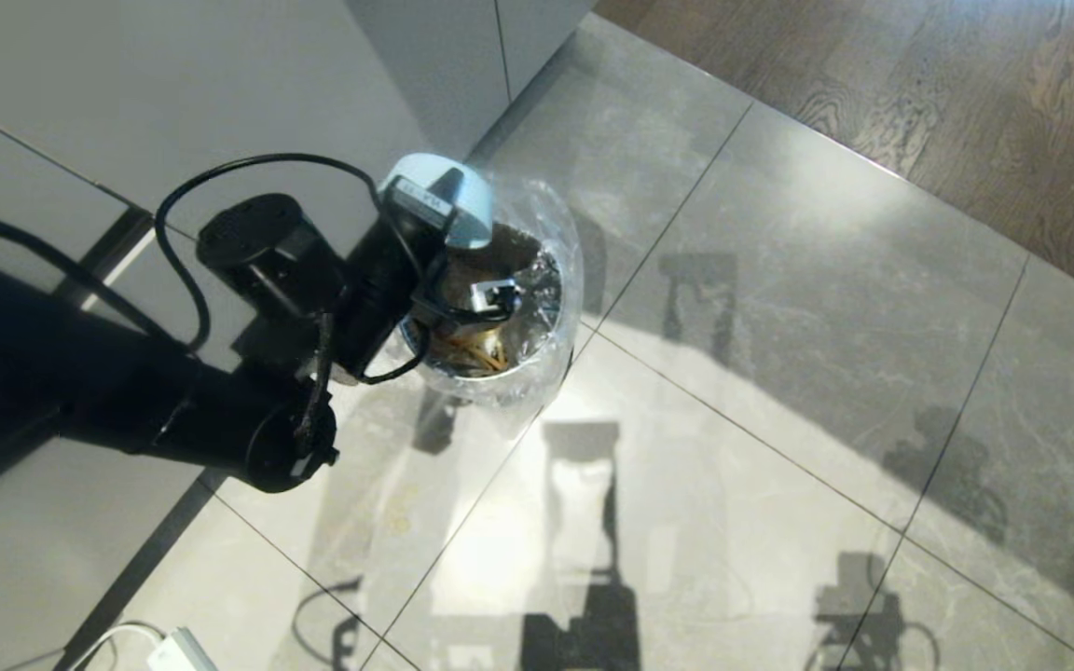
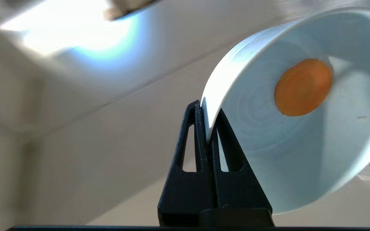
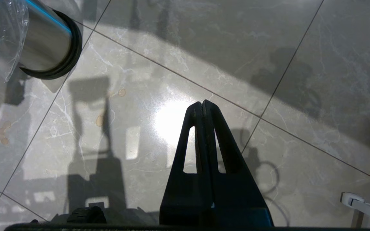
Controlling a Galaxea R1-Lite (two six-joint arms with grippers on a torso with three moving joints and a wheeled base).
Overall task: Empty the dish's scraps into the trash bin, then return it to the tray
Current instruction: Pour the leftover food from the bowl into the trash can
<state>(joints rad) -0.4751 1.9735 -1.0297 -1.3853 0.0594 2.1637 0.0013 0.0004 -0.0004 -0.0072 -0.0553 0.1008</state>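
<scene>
1. The left end effector (image 2: 206,110) is pinching the rim of the dish (image 2: 287,128), one finger outside the wall and one inside.
2. In the head view the dish (image 1: 448,191) hangs tipped steeply on its side over the far rim of the trash bin (image 1: 551,280), which stands on the tiled floor (image 1: 779,373) near the corner of the pale cabinets (image 1: 220,84).
3. The relation that matters: the dish's mouth faces sideways and down toward the bin's opening, directly under the end effector, so anything that slips off should land inside the clear plastic liner (image 1: 565,233).
4. Yellow and orange strips (image 1: 481,354) already lie in the bin; one round orange slice (image 2: 302,86) clings to the inside of the dish, so the emptying looks unfinished.
5. The dish is round with no long axis; its open face is what needs steeper tilting or a shake.
6. The right end effector (image 3: 202,104) hangs over bare floor well apart from the bin, fingers pressed together on nothing; the left arm is the nearer.
7. The tray is not in view.
</scene>
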